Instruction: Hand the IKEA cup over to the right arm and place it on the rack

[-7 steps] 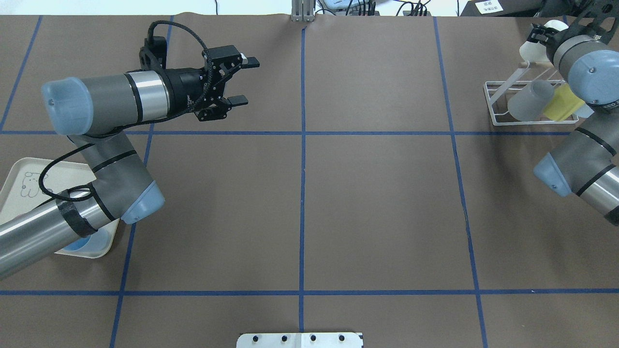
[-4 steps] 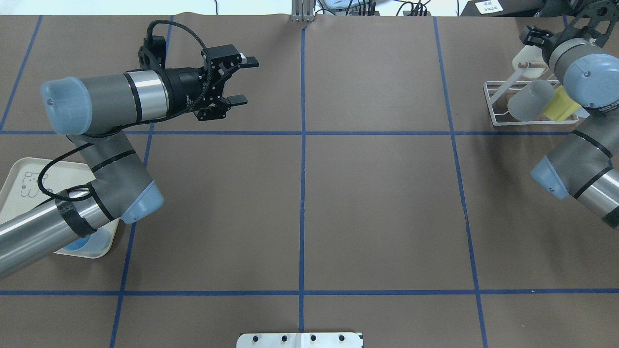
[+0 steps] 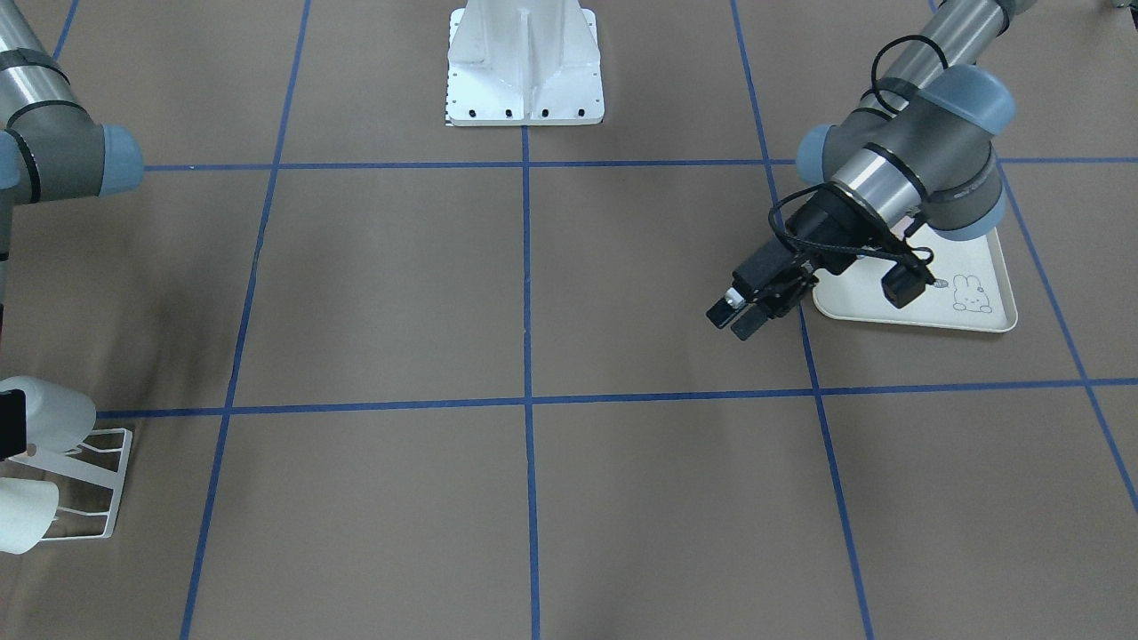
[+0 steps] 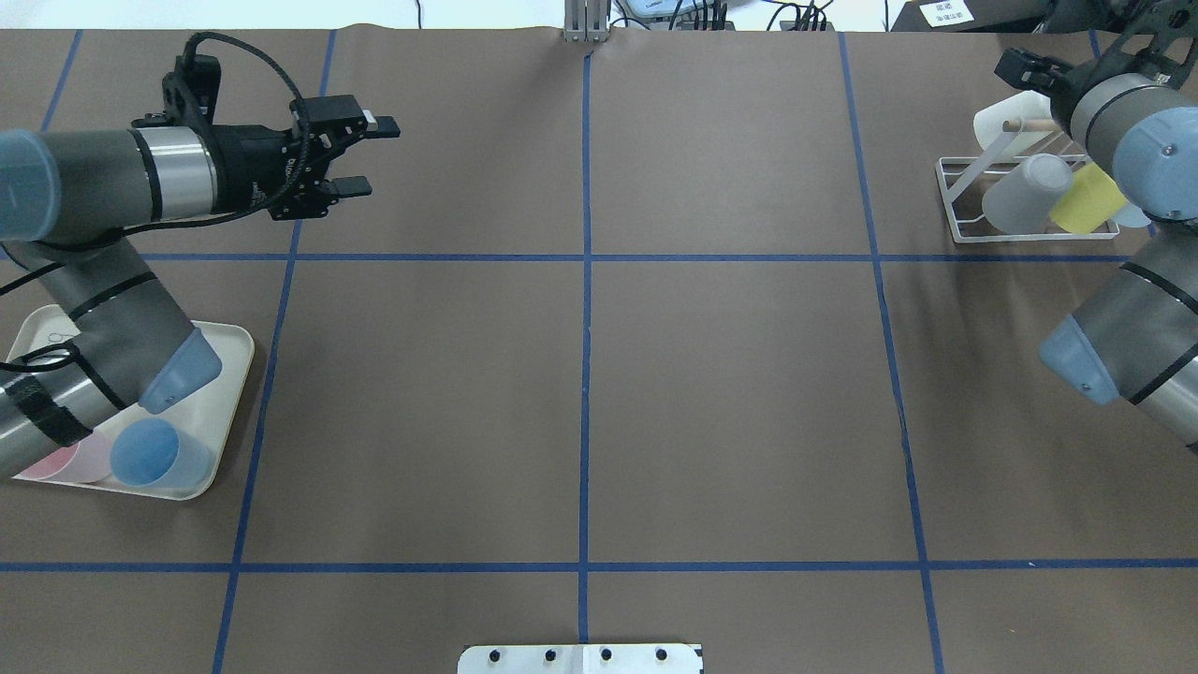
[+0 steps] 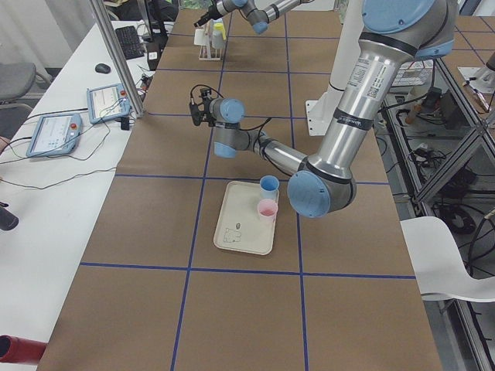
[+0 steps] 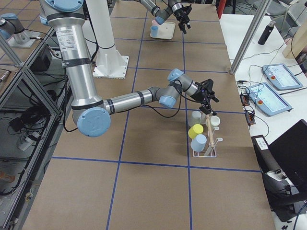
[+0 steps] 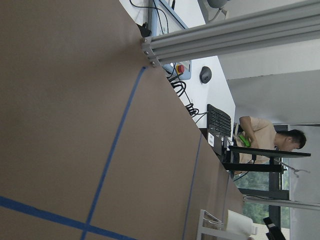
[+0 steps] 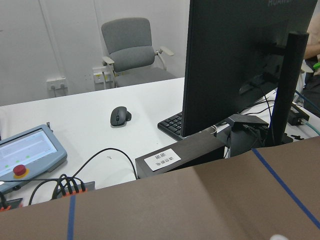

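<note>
The white IKEA cup (image 4: 1000, 118) hangs on a wooden-tipped peg at the far end of the white wire rack (image 4: 956, 201). It also shows in the front view (image 3: 53, 411) and the right side view (image 6: 215, 120). My right gripper (image 4: 1020, 67) hovers just beyond the cup, apart from it, with the jaws spread and empty; it also shows in the right side view (image 6: 210, 92). My left gripper (image 4: 363, 155) is open and empty above the far left of the table, and shows in the front view (image 3: 734, 318).
The rack also holds a translucent grey cup (image 4: 1025, 192) and a yellow cup (image 4: 1086, 198). A cream rabbit-print tray (image 4: 229, 374) at the near left holds a blue cup (image 4: 145, 452) and a pink cup (image 4: 56, 463), partly under my left arm.
My right gripper set the white cup on the rack peg, let go and drew back. My left arm swung left with its gripper still open, uncovering the tray's cups.
</note>
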`<state>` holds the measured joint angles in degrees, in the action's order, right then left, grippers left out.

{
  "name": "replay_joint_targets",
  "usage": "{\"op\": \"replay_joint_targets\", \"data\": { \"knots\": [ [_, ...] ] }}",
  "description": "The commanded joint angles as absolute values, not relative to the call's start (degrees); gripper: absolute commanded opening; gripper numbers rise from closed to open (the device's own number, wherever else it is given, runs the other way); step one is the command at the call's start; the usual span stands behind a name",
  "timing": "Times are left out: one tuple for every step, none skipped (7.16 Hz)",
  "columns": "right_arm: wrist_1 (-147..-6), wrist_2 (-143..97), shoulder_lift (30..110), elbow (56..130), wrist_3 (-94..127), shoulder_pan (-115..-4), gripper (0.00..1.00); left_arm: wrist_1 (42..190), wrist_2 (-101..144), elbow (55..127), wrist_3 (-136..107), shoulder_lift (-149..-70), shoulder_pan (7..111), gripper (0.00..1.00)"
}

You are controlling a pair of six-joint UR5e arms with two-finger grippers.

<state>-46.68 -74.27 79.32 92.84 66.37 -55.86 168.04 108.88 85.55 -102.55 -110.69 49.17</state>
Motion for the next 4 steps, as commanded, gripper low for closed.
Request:
{"op": "replay_joint_targets", "data": {
  "knots": [
    [-46.85, -78.91, 83.22, 99.12, 66.53, -55.38, 1.0, 165.35, 114.22, 85.34, -85.26, -103.13, 54.11, 1.0],
    [-46.85, -79.36, 83.32, 99.58, 66.53, -54.94, 1.0, 160.8, 117.91, 85.6, -76.81, -101.01, 58.49, 1.0],
    [-46.76, -79.45, 83.32, 99.49, 66.53, -54.41, 1.0, 157.97, 119.86, 85.87, -68.9, -97.59, 60.54, 1.0],
    [-46.76, -79.45, 83.15, 99.58, 66.53, -53.97, 1.0, 156.2, 120.06, 85.96, -61.25, -93.38, 61.51, 1.0]
  ]
}}
